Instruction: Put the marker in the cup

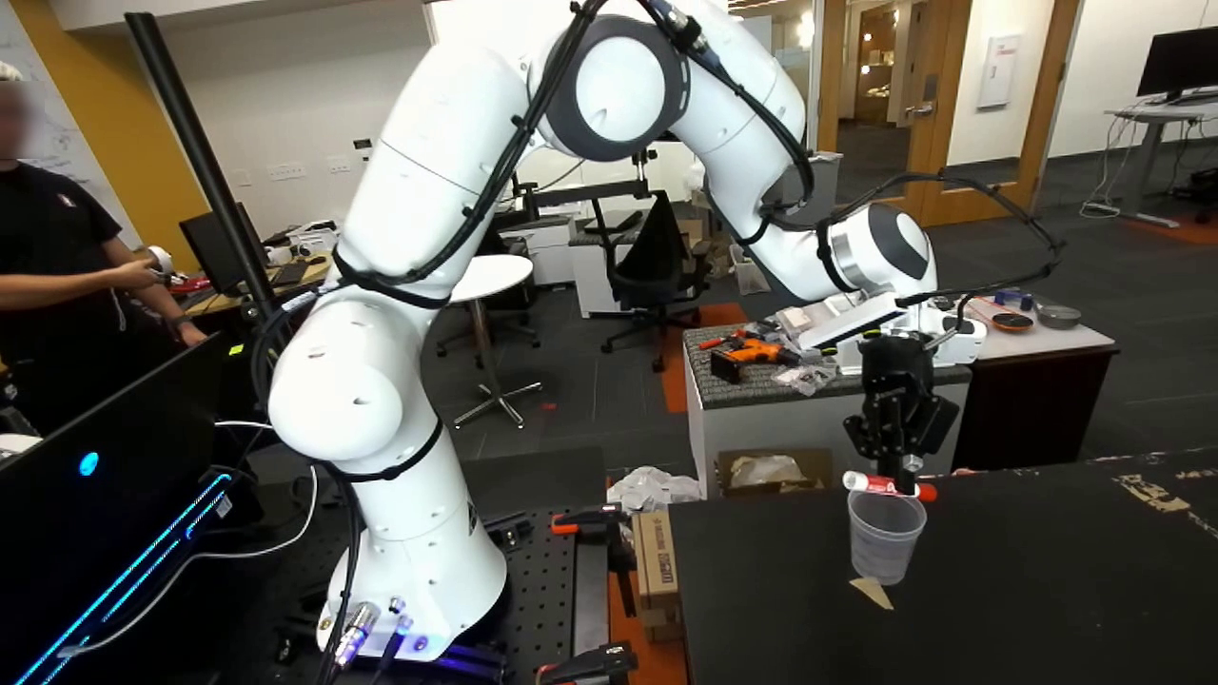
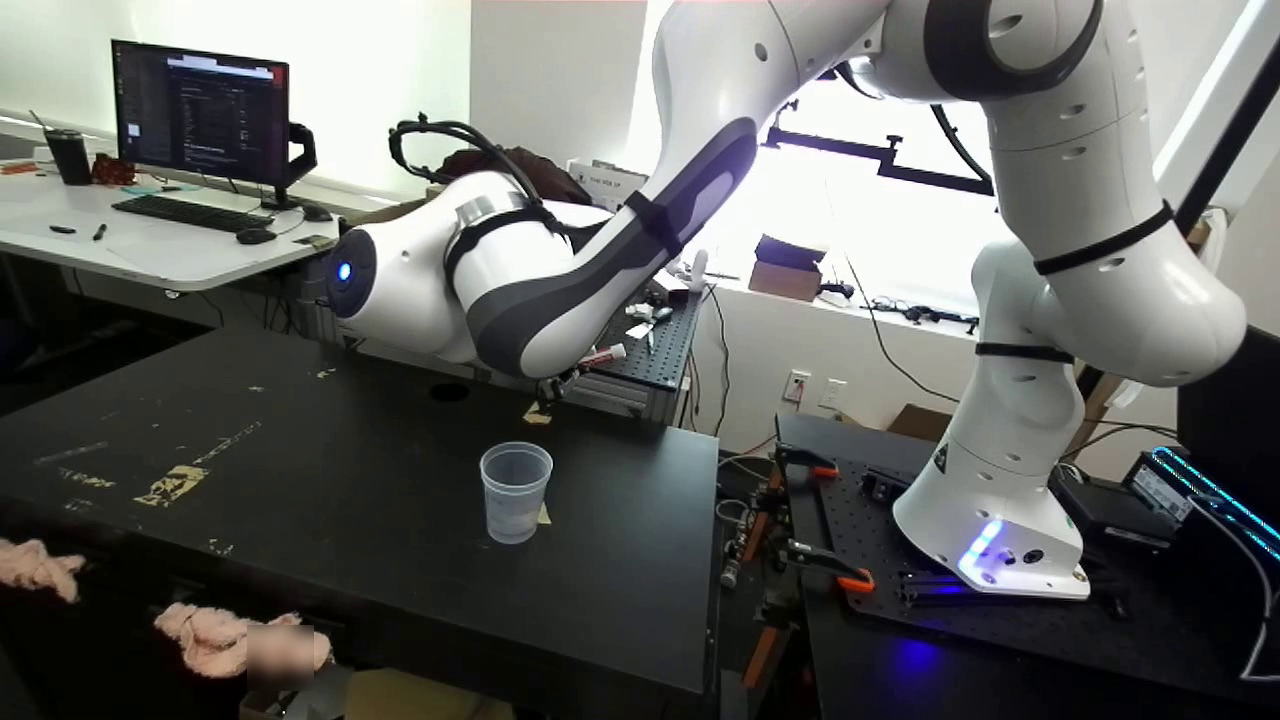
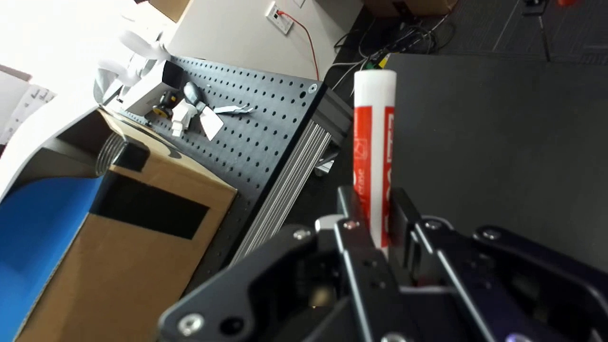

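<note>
The cup (image 1: 885,544) is clear plastic and stands upright on the black table; it also shows in an exterior view (image 2: 514,497). My gripper (image 1: 894,478) is shut on the marker (image 1: 868,483), red and white with a red end, held roughly level. In that view the marker lines up with the cup's rim. In an exterior view the marker (image 2: 605,355) is well apart from the cup, toward the table's far edge, with the gripper mostly hidden behind the arm. In the wrist view the marker (image 3: 373,133) sits between the fingers (image 3: 374,202). The cup is out of the wrist view.
The black table (image 1: 1047,590) has tape pieces (image 1: 871,592) beside the cup. A perforated metal bench (image 3: 266,133) and a cardboard box (image 3: 128,266) stand beyond the table edge. Orange-tipped clamps (image 2: 830,565) sit by the robot base. A person (image 1: 57,266) stands behind the robot.
</note>
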